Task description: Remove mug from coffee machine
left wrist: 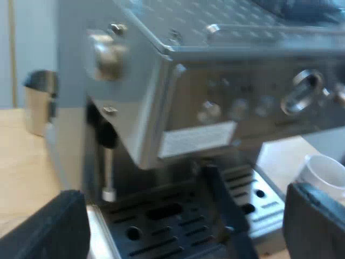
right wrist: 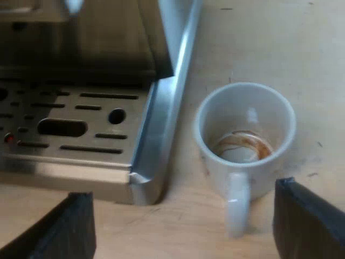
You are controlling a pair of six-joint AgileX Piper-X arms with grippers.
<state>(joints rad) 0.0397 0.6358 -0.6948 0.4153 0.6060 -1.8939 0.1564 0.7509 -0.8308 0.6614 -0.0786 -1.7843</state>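
Wooden surface (right wrist: 280,43) holds the mug (right wrist: 245,127), handle pointing at our spread right claw (right wrist: 186,218); left claw (left wrist: 183,221) spread too.

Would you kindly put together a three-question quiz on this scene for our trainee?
1. True or false: the mug stands on the tray.
2. What is in the mug? A) a full pour of coffee B) brown dregs at the bottom C) a spoon
3. Fill in: the right gripper near the mug is ___ (open or shut).

Key: 1 false, it stands on the table beside the tray. 2 B. 3 open.
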